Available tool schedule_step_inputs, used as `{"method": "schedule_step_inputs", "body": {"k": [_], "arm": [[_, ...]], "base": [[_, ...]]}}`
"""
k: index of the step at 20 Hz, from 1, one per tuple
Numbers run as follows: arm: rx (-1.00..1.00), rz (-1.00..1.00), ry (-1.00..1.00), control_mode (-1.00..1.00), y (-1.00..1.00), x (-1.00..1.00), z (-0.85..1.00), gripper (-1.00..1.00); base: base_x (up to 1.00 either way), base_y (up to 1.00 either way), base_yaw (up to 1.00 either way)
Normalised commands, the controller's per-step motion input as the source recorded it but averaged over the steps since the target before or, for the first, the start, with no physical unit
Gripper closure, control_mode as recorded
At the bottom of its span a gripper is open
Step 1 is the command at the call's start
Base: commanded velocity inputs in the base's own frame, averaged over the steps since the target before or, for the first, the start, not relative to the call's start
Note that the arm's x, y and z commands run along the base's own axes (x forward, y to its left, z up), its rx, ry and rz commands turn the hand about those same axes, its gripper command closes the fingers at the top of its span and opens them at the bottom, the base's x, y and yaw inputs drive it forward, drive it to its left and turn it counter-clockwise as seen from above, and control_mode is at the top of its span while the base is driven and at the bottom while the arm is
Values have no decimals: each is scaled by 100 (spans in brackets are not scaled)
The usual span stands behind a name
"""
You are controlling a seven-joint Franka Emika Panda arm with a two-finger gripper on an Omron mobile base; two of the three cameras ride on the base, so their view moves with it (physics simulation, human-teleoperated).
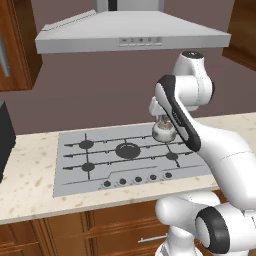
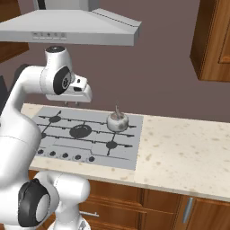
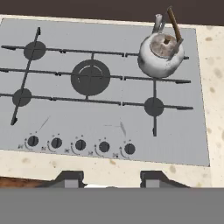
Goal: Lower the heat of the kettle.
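Note:
The kettle (image 3: 161, 54) is squat and silver-white with a thin arched handle. It sits on the back right burner of the grey stove (image 3: 183, 127), and it also appears in the left base view (image 1: 163, 132) and the right base view (image 2: 117, 121). A row of several small black knobs (image 3: 80, 145) runs along the stove's front edge. My gripper (image 3: 112, 178) hangs high above the front of the stove, well clear of kettle and knobs. It is open, with its fingertips (image 3: 70, 177) apart and nothing between them. The hand shows under the hood in the right base view (image 2: 69, 104).
A grey range hood (image 1: 132, 35) hangs over the stove, close above my arm. Speckled beige counter (image 2: 188, 148) stretches to the right. A dark block (image 1: 5, 135) stands on the counter at the far left. Wooden cabinets (image 2: 211, 40) hang at the upper right.

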Motion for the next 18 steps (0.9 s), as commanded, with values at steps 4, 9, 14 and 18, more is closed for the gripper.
{"method": "schedule_step_inputs", "body": {"k": [4, 9, 14, 18], "arm": [[0, 1, -2, -100, 0, -12, 0, -100], [0, 1, -6, -100, 0, -24, -14, -100], [0, 11, -8, -100, 0, -35, -54, -100], [-8, 19, -1, -100, 0, -8, -66, -100]], "base": [[0, 0, 0], [0, 0, 0], [0, 0, 0], [0, 0, 0]]}}
